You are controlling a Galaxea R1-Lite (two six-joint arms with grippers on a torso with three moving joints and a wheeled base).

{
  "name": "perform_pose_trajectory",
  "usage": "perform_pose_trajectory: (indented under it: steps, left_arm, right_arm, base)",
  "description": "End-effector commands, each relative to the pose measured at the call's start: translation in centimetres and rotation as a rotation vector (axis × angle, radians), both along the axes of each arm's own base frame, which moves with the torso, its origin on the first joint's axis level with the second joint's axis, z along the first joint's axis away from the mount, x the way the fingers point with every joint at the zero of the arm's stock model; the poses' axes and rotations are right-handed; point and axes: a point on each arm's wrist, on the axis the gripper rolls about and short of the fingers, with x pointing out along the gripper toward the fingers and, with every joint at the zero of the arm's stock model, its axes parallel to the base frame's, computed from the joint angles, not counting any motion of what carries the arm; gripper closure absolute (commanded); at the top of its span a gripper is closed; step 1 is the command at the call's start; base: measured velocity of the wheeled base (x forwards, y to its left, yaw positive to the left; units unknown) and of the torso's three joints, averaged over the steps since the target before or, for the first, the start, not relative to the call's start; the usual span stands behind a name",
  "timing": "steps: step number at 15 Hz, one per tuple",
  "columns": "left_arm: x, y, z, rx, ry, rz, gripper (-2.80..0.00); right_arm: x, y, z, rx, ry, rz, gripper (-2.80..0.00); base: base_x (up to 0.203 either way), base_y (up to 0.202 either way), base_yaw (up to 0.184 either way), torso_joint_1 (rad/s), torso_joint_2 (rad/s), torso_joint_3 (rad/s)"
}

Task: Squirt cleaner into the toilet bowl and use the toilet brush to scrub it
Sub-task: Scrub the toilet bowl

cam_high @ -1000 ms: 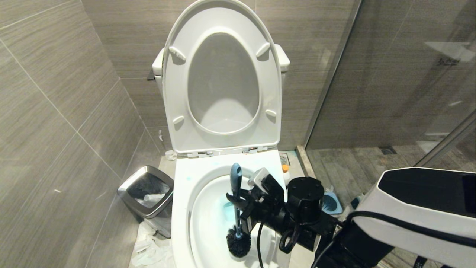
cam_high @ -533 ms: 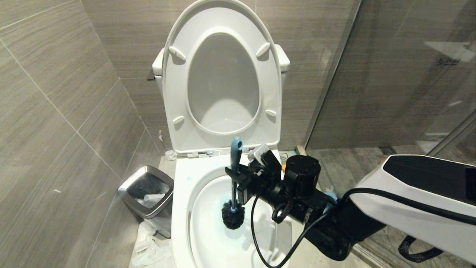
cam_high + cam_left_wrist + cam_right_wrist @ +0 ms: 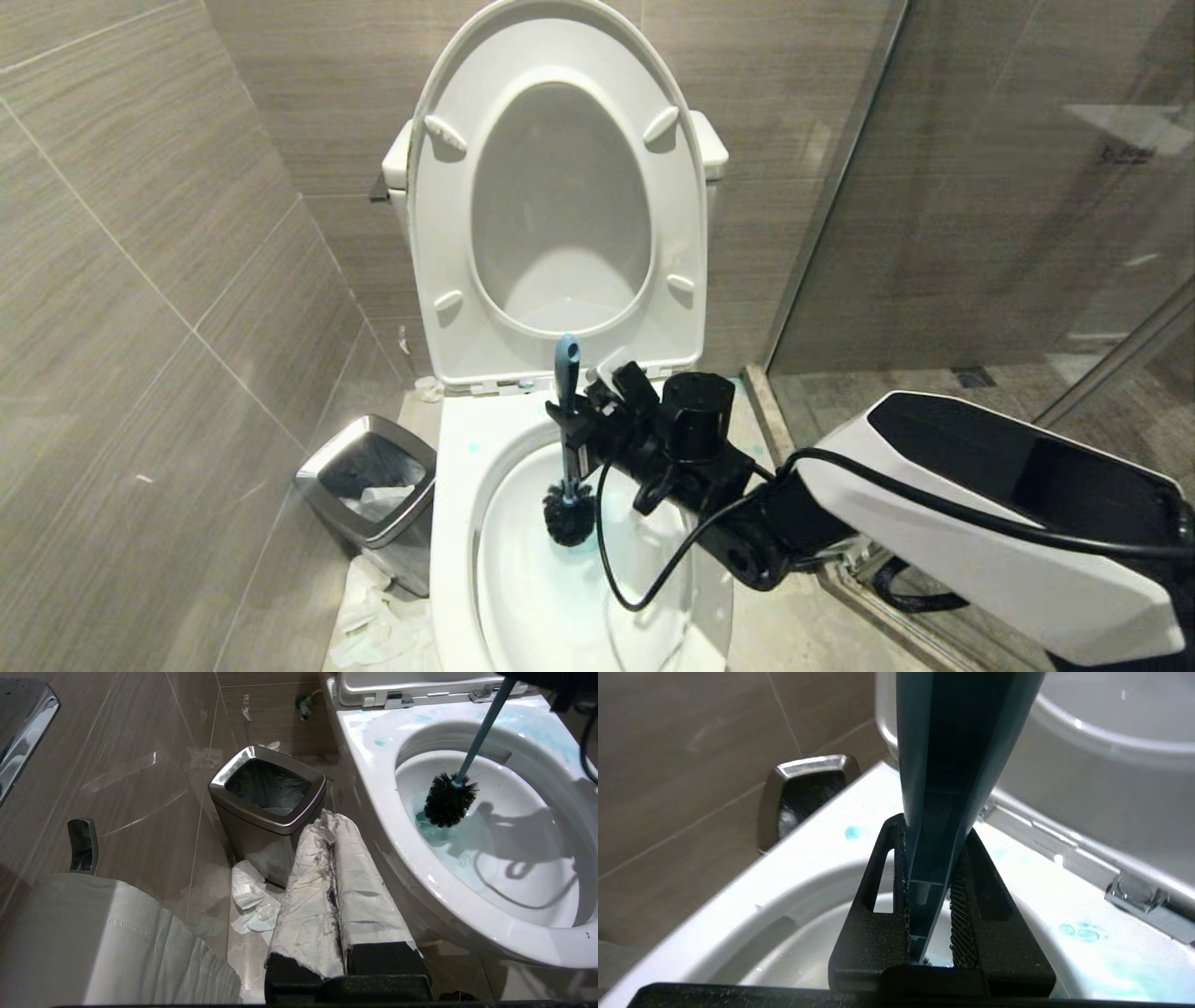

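Since before, your right gripper (image 3: 571, 425) (clamped on the toilet brush (image 3: 569, 509)) moved rearward in the toilet bowl (image 3: 523, 597); hard pushing may splash.

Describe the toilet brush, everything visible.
The toilet brush has a slim blue-grey plastic-looking handle and a round black bristle head. It stands near upright, head down inside the toilet bowl toward its back, over blue-tinted water. The right end effector is shut on the handle partway up; its ribbed fingers press both sides.
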Motion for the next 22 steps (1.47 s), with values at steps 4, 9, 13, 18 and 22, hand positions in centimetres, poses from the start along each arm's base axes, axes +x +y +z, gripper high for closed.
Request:
perform_pose_trajectory:
  steps: [4,9,13,18,22]
  left_arm:
    - [0.0,0.0,0.0,0.0,-0.001,0.001,0.0]
    - [0.0,0.0,0.0,0.0,-0.001,0.001,0.0]
    - [0.0,0.0,0.0,0.0,-0.001,0.001,0.0]
    - [0.0,0.0,0.0,0.0,-0.001,0.001,0.0]
    - [0.0,0.0,0.0,0.0,-0.001,0.001,0.0]
  right_arm:
    - [3.4,-0.1,-5.3,-0.045,0.037,-0.044,0.0]
    - [3.8,-0.2,-7.9,-0.081,0.062,-0.048,0.0]
    - [3.8,-0.2,-8.7,-0.092,0.072,-0.048,0.0]
    - [3.8,-0.1,-4.4,-0.036,-0.001,-0.043,0.0]
    - [3.6,-0.1,-3.0,-0.024,-0.016,-0.039,0.0]
  base:
    - [0.0,0.0,0.0,0.0,0.0,0.0]
    - [0.0,0.0,0.0,0.0,0.0,0.0]
    - [0.0,0.0,0.0,0.0,0.0,0.0]
    - [0.0,0.0,0.0,0.0,0.0,0.0]
    - [0.0,0.0,0.0,0.0,0.0,0.0]
